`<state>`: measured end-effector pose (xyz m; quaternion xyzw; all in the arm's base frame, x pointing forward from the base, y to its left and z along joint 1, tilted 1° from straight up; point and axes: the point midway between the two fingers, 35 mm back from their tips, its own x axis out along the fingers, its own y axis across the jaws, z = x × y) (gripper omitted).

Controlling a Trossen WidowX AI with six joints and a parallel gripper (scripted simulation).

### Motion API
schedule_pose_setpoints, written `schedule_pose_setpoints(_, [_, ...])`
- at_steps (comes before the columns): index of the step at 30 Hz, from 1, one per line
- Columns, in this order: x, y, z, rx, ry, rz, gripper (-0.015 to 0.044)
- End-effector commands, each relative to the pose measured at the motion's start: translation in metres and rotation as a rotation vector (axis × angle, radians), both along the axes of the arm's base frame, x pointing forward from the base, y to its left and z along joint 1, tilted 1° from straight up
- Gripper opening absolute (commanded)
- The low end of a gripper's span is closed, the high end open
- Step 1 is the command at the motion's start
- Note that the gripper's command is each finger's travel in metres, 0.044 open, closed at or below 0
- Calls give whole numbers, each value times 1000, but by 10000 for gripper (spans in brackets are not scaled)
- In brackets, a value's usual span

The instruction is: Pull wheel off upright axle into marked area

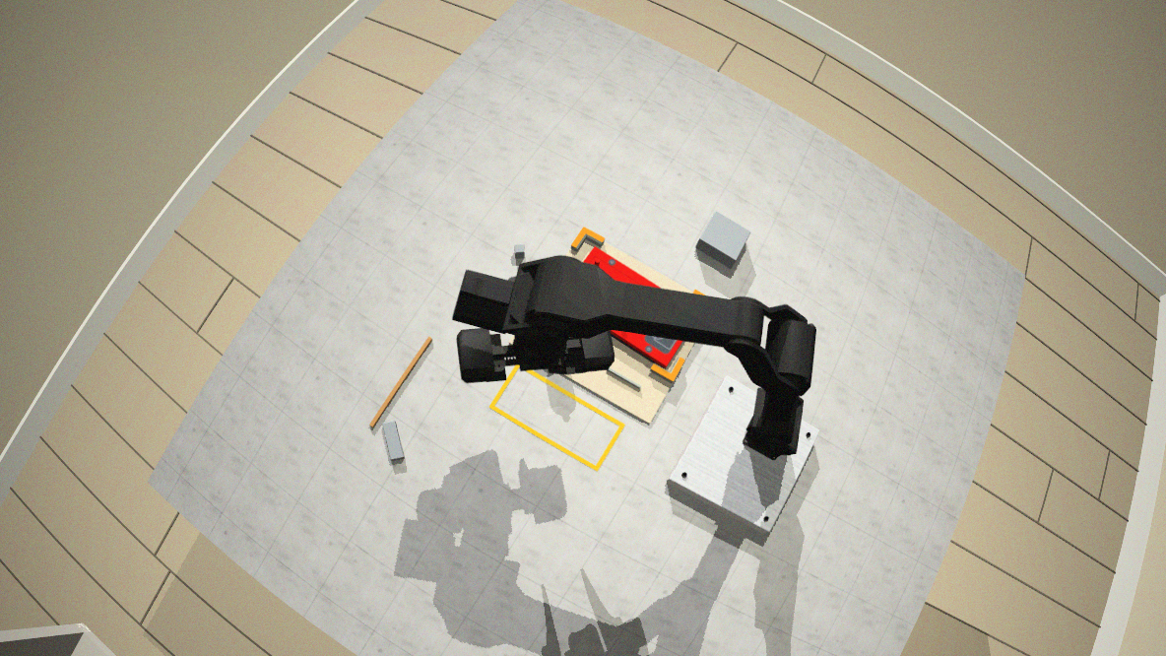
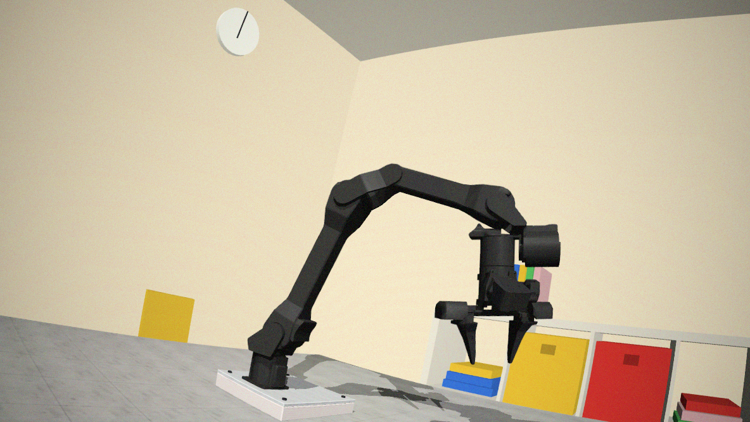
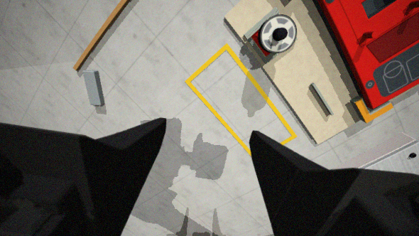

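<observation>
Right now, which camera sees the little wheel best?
The wrist view. It looks straight down on the wheel, round and pale with the dark axle tip in its middle, on the tan board. In the top view the arm covers it. The exterior view does not show it at all.

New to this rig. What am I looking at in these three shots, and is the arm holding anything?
One black six-joint arm bolted to a pale base plate, with a two-finger gripper.

Views: one camera looks down from overhead, one looks from the side at table level, and one sits on the wrist looking down between the fingers.

On the table: a tan board carrying a red fixture and a grey-white wheel on its upright axle; a yellow outlined rectangle, the drop zone; an orange rod; a small grey bar; a grey cube.

The gripper is open, high above the table, holding nothing.
</observation>
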<state>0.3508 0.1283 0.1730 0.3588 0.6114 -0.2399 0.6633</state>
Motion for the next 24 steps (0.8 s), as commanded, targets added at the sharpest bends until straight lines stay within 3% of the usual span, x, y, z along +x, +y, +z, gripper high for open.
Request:
schedule_pose_setpoints(1, [9,-48,-23,-18,73,-343,300])
schedule_pose_setpoints(6, [10,-95,-43,-36,136,-681,300])
schedule_pose_setpoints(18, [14,-92,-45,-36,138,-693,300])
schedule_pose_setpoints(24, [17,-90,-67,-35,137,-693,300])
